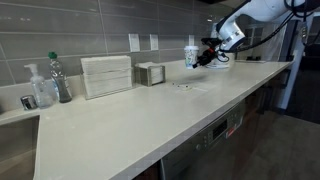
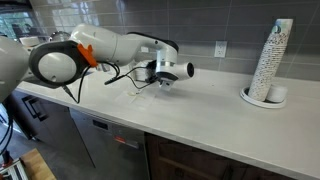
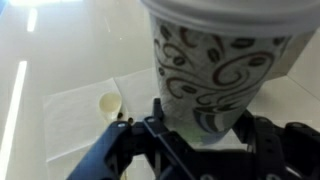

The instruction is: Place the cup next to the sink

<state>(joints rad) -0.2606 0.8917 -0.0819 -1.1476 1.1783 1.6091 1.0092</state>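
Observation:
A white paper cup with a dark swirl pattern point(image 3: 215, 62) fills the wrist view, clamped between the black fingers of my gripper point(image 3: 200, 130). In an exterior view the cup point(image 1: 191, 54) hangs above the far end of the counter, held by the gripper point(image 1: 206, 53). In an exterior view the gripper point(image 2: 165, 72) holds the cup point(image 2: 186, 70) upright above the counter. The sink point(image 1: 10, 112) lies at the near left end of the counter, far from the cup.
A soap bottle point(image 1: 41, 88) and a dark bottle point(image 1: 61, 78) stand by the sink. A white rack point(image 1: 106, 75) and a napkin box point(image 1: 151, 73) stand against the wall. A tall stack of patterned cups point(image 2: 271, 62) stands on a plate. A small spoon point(image 3: 108, 103) lies on paper below.

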